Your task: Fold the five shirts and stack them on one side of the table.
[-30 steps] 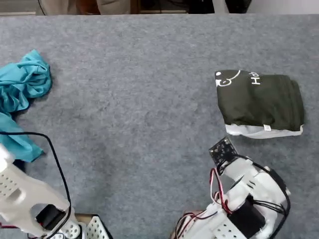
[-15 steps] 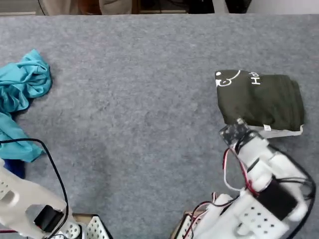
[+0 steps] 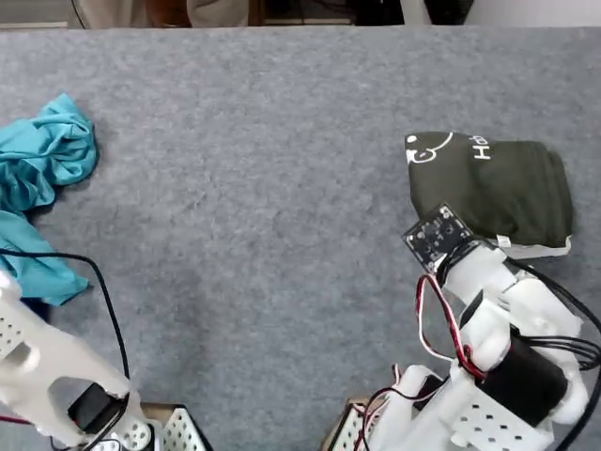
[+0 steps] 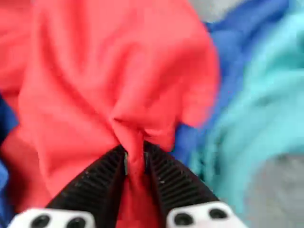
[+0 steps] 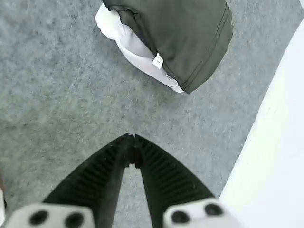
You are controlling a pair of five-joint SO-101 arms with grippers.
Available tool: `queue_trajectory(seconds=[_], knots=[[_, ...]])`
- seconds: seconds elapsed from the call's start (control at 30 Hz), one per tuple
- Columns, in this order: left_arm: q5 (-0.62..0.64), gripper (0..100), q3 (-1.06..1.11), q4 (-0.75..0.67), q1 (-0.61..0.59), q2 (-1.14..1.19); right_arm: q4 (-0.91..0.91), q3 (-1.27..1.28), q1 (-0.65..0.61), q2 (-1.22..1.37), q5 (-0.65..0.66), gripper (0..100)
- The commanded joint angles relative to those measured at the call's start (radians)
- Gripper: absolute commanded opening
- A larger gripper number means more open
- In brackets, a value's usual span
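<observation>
Left jaws are shut tight on a bunched fold of the soft red cloth shirt (image 4: 95,80). It lies among a crumpled blue shirt (image 4: 237,28) and a crumpled teal shirt (image 3: 42,160) at the left edge of the grey felt worktop (image 3: 263,141). Right jaws are closed with nothing held, near the folded dark green shirt (image 5: 180,33), which rests on a folded white shirt (image 5: 126,40). The pile is nearer the left arm, so the red shirt is likely best pulled toward the middle by that arm.
</observation>
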Motion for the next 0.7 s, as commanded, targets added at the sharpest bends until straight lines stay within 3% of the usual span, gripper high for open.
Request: queue_trajectory(seconds=[0.0,0.23,0.4,0.67], knots=[[0.011,2,-0.189,0.144,0.086,-0.117,-0.003,-0.044,-0.018,0.015,-0.034,0.2],[0.046,2,-0.316,0.434,0.342,-0.242,-0.005,-0.042,-0.127,0.019,-0.135,0.2],[0.123,2,-0.279,0.437,0.557,-0.463,-0.035,-0.045,-0.145,0.116,-0.192,0.2],[0.123,2,0.077,0.433,1.181,-0.808,-0.006,-0.311,-0.229,0.512,-0.416,0.2]])
